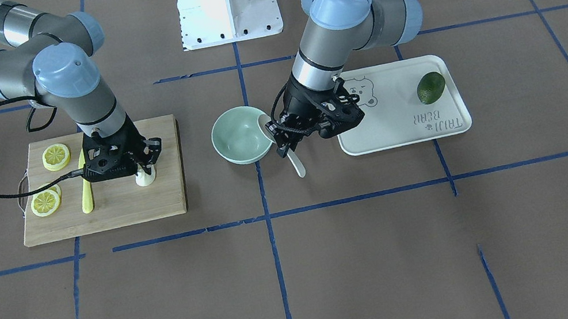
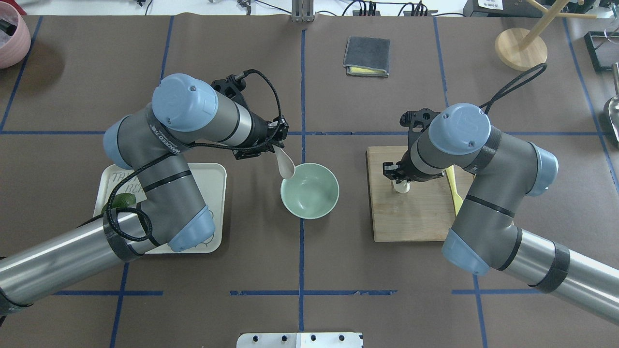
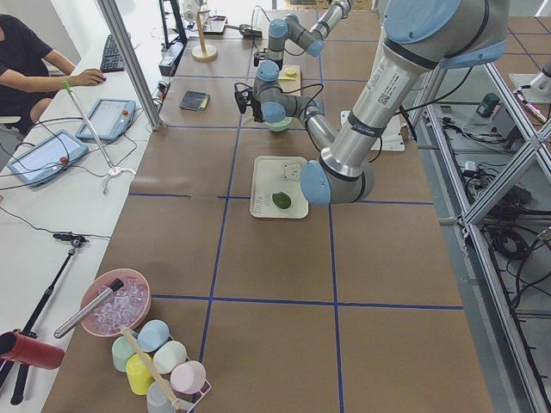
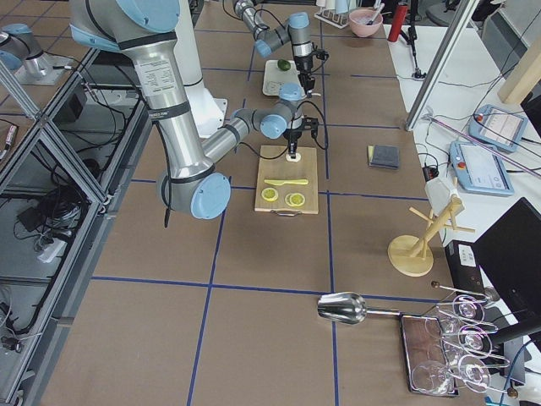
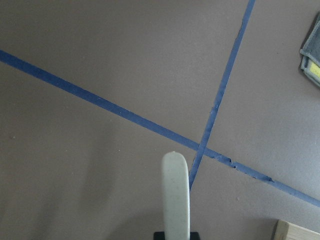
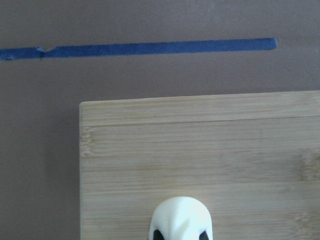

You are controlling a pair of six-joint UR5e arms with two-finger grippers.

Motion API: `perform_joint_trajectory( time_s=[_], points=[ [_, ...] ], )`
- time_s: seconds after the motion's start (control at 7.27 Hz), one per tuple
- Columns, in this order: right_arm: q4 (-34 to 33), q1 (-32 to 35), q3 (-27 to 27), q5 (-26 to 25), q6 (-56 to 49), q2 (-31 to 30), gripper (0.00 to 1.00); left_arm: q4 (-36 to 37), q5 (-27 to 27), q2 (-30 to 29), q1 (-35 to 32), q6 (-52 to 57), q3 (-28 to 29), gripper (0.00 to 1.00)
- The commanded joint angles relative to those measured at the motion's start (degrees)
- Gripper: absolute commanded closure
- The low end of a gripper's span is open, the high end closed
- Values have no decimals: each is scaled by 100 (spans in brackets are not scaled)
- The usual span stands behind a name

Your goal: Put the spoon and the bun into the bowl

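Pinching the spoon mid-handle, the left gripper is holding its scoop at the bowl rim; the plastic looks light, stiff and slick. The right gripper is closing around the bun's sides on the cutting board; it is probably light and squashy.

The bun and spoon — cut by wrist views' bottom edges.
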Motion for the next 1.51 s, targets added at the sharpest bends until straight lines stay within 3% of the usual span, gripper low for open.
perform_joint_trajectory(
  time_s=[0.0,0.14,0.55,0.69,0.83,0.96,1.24,1.38],
  points=[
    [-12,158,70,11,-22,33,100,-146,171,-145,232,-347,159,100],
    [-12,263,131,106,-49,42,100,-155,424,-189,303,-365,185,100],
    [14,413,141,221,-75,164,100,-181,461,-172,479,-339,203,100],
    [23,431,132,213,-75,183,100,-190,453,-172,497,-304,194,88],
    [23,440,132,204,-75,209,100,-190,444,-172,497,-278,177,28],
    [14,449,132,204,-66,287,100,-190,435,-163,488,-42,133,0],
    [23,457,123,204,4,506,100,-120,287,-128,244,12,-43,0],
    [23,458,106,195,21,665,100,-15,-236,-58,-80,317,-147,0]
  ],
)
